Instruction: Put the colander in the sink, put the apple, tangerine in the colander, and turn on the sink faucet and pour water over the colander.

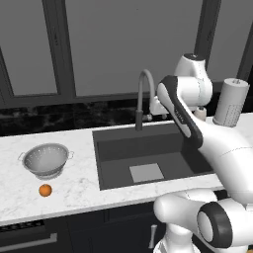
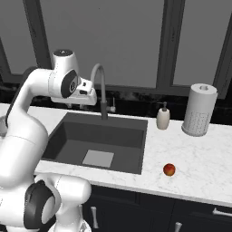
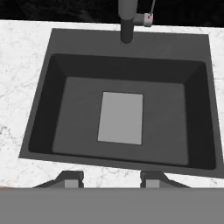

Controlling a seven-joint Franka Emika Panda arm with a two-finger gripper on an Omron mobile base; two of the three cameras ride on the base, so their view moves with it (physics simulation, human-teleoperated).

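The silver colander [image 1: 46, 159] stands upright on the marble counter left of the sink [image 1: 138, 143], with the orange tangerine [image 1: 45, 190] just in front of it. The red apple [image 2: 169, 170] lies on the counter right of the sink [image 2: 104, 131]. The basin [image 3: 52, 109] is dark, with only its light square plate at the bottom. The gooseneck faucet [image 1: 143, 94] [image 2: 100, 86] rises behind it, and its base [image 3: 127, 22] shows in the hand view. My gripper [image 3: 111, 178] [image 2: 76, 105] hangs high over the sink, pointing down, open, with nothing between its fingers.
A white paper-towel cylinder [image 2: 199, 108] [image 1: 231, 101] and a soap dispenser [image 2: 163, 117] stand at the back right of the counter. Dark windows and a black backsplash run behind. Bare marble lies on both sides of the sink.
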